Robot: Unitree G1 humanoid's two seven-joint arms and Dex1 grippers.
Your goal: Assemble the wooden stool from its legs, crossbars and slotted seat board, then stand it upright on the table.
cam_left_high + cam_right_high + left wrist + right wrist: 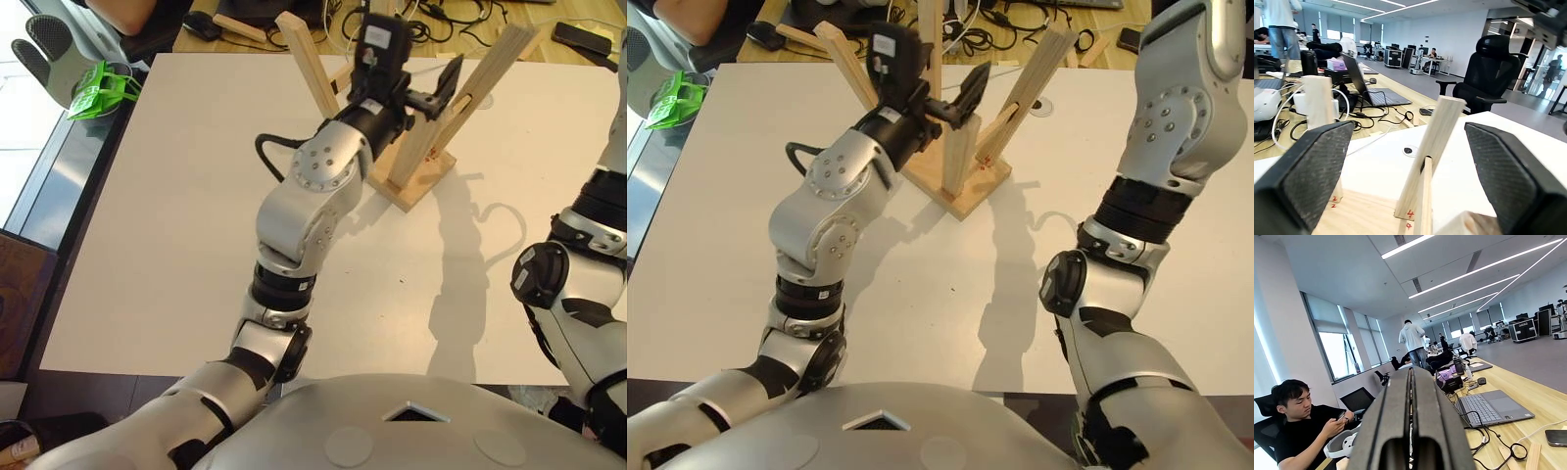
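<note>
Stool, inverted, late in assembly. The seat board (972, 199) lies flat on the tabletop (196, 196) near the middle of its far edge. Four legs (1043, 59) rise from it and splay outward. A crossbar (997, 125) appears to join the near leg to the one on the right. Whether the other crossbars are fitted, or any joint fully seated, cannot be told.

The left gripper (1409, 161) is held level above the board among the legs. Its jaws are wide apart, with nothing between the pads; a leg and the crossbar in its slot stand beyond the fingertips. The right gripper (1411, 406) is raised well clear of the table. Its fingers are pressed together and nothing is visible between them.

Judged progress: legs and board are joined. The remaining steps are probably any outstanding crossbars, pressing the joints home, then turning the stool over to stand on its legs.
</note>
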